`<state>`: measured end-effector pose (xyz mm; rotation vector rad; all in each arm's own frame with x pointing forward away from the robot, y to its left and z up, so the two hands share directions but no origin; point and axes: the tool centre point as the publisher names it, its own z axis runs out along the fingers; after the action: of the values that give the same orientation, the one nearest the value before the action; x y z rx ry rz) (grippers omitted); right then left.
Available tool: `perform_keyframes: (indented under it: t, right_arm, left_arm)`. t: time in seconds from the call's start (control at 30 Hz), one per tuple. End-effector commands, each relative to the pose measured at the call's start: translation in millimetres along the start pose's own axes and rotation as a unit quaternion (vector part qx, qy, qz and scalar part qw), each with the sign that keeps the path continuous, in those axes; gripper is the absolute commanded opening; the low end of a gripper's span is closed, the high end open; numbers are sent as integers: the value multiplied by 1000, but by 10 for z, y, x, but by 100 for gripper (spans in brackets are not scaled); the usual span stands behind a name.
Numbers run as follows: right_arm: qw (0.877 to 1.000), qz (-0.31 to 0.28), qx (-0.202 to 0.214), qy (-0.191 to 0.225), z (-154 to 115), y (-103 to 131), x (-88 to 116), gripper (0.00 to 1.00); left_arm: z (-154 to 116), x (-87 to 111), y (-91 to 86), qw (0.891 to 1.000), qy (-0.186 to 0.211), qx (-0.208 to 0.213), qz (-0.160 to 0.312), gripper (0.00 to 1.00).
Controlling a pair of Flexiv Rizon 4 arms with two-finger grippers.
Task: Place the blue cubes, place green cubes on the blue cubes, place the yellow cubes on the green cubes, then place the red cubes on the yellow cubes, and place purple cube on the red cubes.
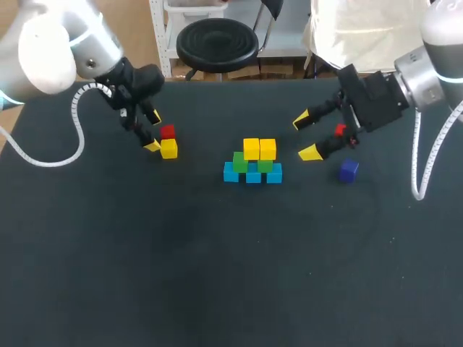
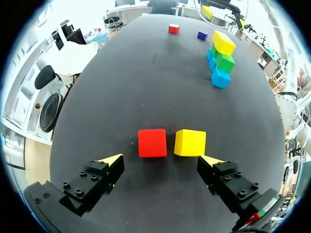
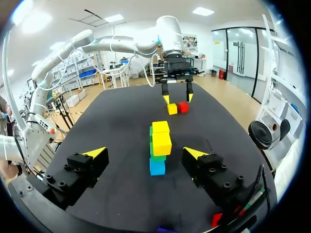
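The pyramid [image 1: 252, 163] stands mid-table: three blue cubes [image 1: 253, 176] at the base, two green cubes [image 1: 265, 165] on them, two yellow cubes [image 1: 259, 148] on top. My left gripper [image 1: 153, 131] is open just left of a loose red cube [image 1: 168, 131] and a loose yellow cube [image 1: 169, 149]. In the left wrist view the red cube [image 2: 152, 142] and yellow cube [image 2: 190, 142] lie just ahead of the open gripper [image 2: 161, 162]. My right gripper [image 1: 305, 136] hangs open right of the pyramid. A second red cube [image 1: 340, 130] and a purple cube [image 1: 349, 170] lie beside it.
In the right wrist view the pyramid [image 3: 159, 145] stands ahead of the open gripper [image 3: 145, 154], with my left arm [image 3: 177, 97] beyond it. The dark table [image 1: 217, 275] spreads wide toward the near edge.
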<state>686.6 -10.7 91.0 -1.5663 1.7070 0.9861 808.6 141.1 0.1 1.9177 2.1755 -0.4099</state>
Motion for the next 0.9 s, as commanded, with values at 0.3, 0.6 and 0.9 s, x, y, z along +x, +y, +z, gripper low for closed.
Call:
perform_keyframes:
  t: [0.3,0.6,0.9]
  right_arm:
    - [1000,0,1,0,-2,6,-3,100]
    - [1000,0,1,0,-2,6,-3,100]
    - [1000,0,1,0,-2,6,-3,100]
  left_arm:
    - [-317,141,-380,1000,17,-14,-16,100]
    - [-135,-35,-452,1000,30,4,1,100]
    - [-79,-152,-408,999,36,3,8,100]
